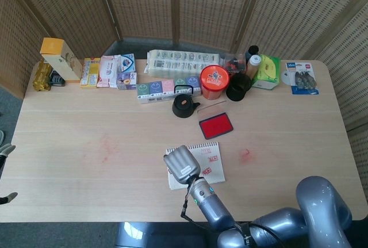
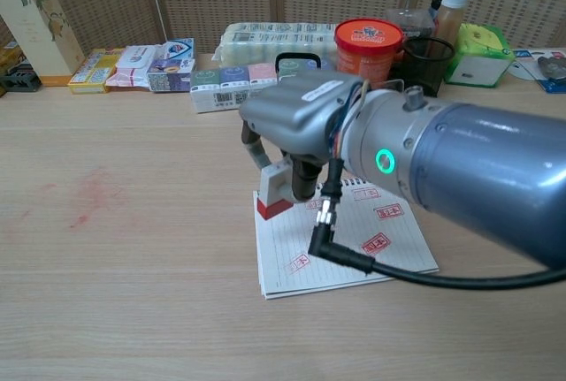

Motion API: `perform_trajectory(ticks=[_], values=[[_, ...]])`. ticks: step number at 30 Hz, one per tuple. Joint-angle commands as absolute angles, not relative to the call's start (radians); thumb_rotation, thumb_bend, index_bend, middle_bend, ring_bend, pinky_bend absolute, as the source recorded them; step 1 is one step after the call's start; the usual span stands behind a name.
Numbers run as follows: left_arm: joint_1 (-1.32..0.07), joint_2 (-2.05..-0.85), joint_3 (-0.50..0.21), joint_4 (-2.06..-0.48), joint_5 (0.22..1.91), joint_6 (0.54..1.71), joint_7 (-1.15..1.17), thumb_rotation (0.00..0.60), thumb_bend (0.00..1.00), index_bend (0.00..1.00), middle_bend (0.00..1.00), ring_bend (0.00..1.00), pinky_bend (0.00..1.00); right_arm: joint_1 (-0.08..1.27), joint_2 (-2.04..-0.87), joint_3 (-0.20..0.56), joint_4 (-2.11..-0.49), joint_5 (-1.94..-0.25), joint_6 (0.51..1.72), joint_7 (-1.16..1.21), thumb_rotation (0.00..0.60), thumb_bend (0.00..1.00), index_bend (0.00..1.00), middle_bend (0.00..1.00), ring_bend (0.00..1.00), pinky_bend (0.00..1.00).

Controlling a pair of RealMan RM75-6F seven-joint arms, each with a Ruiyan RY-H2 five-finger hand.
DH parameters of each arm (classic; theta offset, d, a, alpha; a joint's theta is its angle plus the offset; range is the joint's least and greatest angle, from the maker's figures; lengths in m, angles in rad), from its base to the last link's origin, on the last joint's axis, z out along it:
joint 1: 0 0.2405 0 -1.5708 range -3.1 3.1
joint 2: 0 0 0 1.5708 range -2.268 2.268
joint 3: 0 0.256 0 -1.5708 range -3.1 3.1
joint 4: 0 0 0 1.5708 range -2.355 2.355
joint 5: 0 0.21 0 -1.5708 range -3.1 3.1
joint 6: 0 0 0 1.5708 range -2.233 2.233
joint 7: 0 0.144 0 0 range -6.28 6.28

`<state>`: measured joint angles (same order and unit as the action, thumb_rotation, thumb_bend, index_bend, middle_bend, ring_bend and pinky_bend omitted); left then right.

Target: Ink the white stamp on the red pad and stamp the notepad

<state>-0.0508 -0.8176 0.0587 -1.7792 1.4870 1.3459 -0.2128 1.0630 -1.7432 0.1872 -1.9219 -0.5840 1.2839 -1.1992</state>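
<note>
The white stamp (image 2: pixel 275 188), red face down, hangs in the right hand (image 2: pixel 296 125) clear above the notepad's (image 2: pixel 354 248) far-left corner; the fingers grasp it from both sides. Red prints mark the page. The red pad (image 1: pixel 215 125) lies farther off, to the right. Tilted, the stamp could slip or smear. The left hand is partly seen.

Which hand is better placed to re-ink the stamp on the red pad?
Right. The right hand already grips the white stamp, lifted above the notepad, with the red pad just beyond.
</note>
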Motion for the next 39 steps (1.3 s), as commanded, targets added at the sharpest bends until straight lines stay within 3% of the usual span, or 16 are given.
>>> perform_trajectory(ticks=[1,13,14,29,39], values=[[-0.052,-0.819,0.059,-1.779,1.485,1.343,-0.211,0.6,0.0,0.0,0.0,0.0,0.01,1.067,-1.72,0.199,-1.93,-0.579,1.292,-1.198,0.6,0.48,0.66,1.0,1.0,1.0],[-0.061,-0.83,0.057,-1.785,1.467,1.321,-0.176,0.6,0.0,0.0,0.0,0.0,0.01,1.005,-1.538,0.209,-1.943,-0.571,1.293,-1.092,0.6,0.48,0.66,1.0,1.0,1.0],[-0.062,-0.831,0.057,-1.787,1.466,1.321,-0.17,0.6,0.0,0.0,0.0,0.0,0.01,1.016,-1.547,0.242,-1.923,-0.564,1.288,-1.072,0.6,0.48,0.66,1.0,1.0,1.0],[-0.061,-0.835,0.057,-1.795,1.46,1.32,-0.15,0.6,0.0,0.0,0.0,0.0,0.01,0.933,-1.457,0.171,-1.905,-0.627,1.272,-0.929,0.6,0.48,0.66,1.0,1.0,1.0],[-0.059,-0.836,0.059,-1.799,1.467,1.327,-0.14,0.6,0.0,0.0,0.0,0.0,0.01,0.856,-1.393,0.157,-1.796,-0.638,1.216,-0.771,0.6,0.48,0.66,1.0,1.0,1.0]])
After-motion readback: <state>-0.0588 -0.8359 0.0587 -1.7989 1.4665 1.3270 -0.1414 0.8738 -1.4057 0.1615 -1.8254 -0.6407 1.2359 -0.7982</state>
